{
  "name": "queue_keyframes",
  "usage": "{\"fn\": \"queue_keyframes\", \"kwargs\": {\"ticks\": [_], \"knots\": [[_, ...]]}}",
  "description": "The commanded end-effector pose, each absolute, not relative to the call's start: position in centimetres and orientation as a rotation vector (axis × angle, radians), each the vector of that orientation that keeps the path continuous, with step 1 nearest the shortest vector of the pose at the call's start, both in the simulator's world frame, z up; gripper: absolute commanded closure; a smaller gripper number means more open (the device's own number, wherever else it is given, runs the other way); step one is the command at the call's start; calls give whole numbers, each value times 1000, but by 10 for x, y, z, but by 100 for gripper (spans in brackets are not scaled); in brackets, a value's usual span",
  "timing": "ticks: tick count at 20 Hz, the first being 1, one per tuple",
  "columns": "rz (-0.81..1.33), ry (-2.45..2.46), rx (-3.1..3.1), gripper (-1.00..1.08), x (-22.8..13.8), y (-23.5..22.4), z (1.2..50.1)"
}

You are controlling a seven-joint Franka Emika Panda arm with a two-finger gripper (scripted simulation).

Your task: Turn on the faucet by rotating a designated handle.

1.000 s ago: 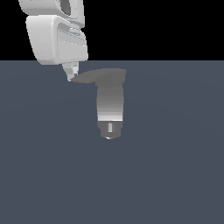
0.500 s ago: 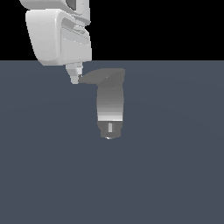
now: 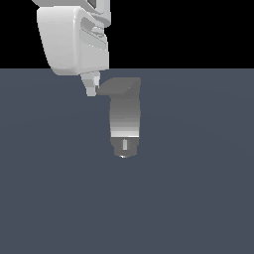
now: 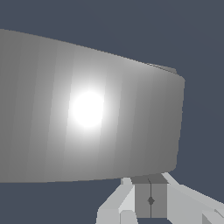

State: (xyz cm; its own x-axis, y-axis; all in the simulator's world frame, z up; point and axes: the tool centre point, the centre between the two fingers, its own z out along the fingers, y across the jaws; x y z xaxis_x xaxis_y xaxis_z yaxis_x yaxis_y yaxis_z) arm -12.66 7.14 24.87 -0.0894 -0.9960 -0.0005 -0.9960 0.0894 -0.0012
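The grey metallic upright cylinder faucet (image 3: 125, 121) stands near the middle of the exterior view on a flat dark blue-grey desk (image 3: 198, 198). A bright band runs round the lower body, and below it sits a small slotted stub end (image 3: 125, 146). From the top cap, the thin flat dark-grey handle (image 3: 113, 89) juts toward the exterior view's left, tapering to a point.

The white robot arm (image 3: 72, 42) descends from the upper part of the exterior view, on its left. The end effector (image 3: 91, 88) sits at the tip of the handle; its pale fingertips (image 3: 90, 89) appear to touch or nearly touch that tip. The fingers look close together, but whether they pinch the handle or merely rest against it cannot be told.

In the wrist view, a large grey curved surface with a bright highlight (image 4: 87, 109) fills most of the picture. The pale fingers (image 4: 118, 205) show below it, flanking a small dark-grey block (image 4: 150, 200).
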Motion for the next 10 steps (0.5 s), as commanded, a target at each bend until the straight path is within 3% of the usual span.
{"fn": "queue_keyframes", "kwargs": {"ticks": [1,10], "knots": [[0,2334,-2101,108,-128,52,249],[0,2337,-2099,108,-135,5,249]]}}
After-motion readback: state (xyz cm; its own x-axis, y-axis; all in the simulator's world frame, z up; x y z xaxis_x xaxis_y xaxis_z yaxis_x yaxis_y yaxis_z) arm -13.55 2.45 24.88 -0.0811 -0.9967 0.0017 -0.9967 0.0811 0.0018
